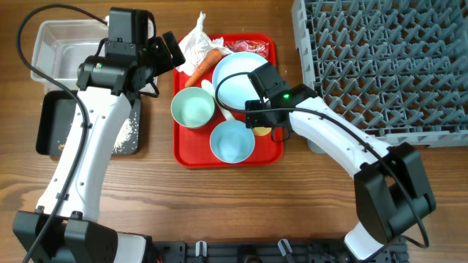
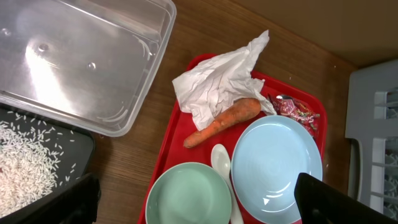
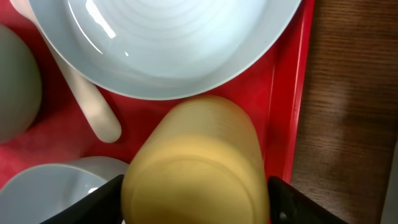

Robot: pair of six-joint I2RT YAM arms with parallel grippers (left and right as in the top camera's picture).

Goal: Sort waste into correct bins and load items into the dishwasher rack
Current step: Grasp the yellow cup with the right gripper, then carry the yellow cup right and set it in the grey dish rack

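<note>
Right wrist view: yellow cup (image 3: 196, 162) sits between my right fingers (image 3: 283, 202), contact unclear; overhead my arm nearly hides it. Left fingers (image 2: 326, 199) spread wide.

arms (image 1: 333, 139): white links, black joints | cables (image 1: 82, 117): black | right wrist LED (image 1: 287, 95): green

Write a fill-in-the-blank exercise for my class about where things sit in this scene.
1. The carrot lies against the crumpled white ____.
2. The rice lies in the ____ bin.
3. The cup sits between the fingers of the ____ gripper.
4. The spoon lies between the mint bowl and the ____.

Missing words: tissue; black; right; plate.
</note>
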